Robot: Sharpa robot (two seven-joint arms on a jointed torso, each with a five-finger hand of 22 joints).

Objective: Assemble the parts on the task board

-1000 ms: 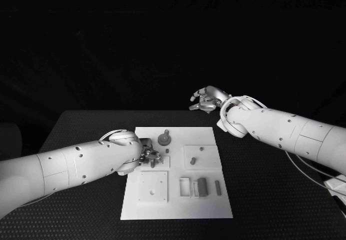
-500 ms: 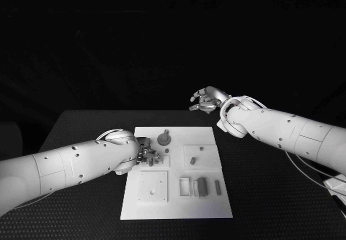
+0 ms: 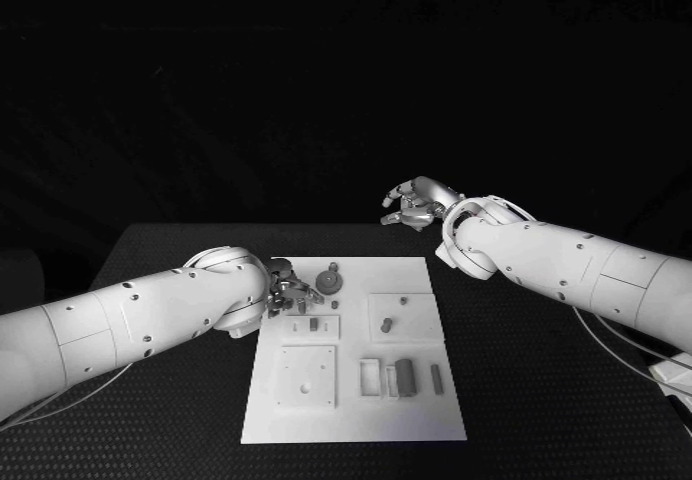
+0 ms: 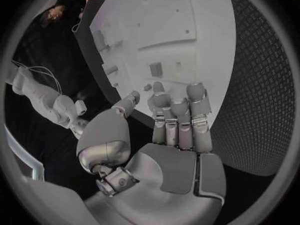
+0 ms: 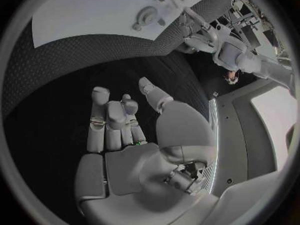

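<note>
Two hands, no readable writing.
Left hand (image 3: 290,292) fingers curled, empty, over board (image 3: 355,400); right hand (image 3: 417,202) fingers curled, empty.

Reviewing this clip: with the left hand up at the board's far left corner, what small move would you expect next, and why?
Probably the left hand lowers toward the round part just beside it. In the left wrist view its fingers hold nothing, parts lie loose on the task board, and the right hand hangs beyond the table.

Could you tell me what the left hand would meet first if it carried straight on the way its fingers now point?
Probably the task board: the left hand is empty, its fingers aimed down at the board just below, though depth is unclear.
</note>
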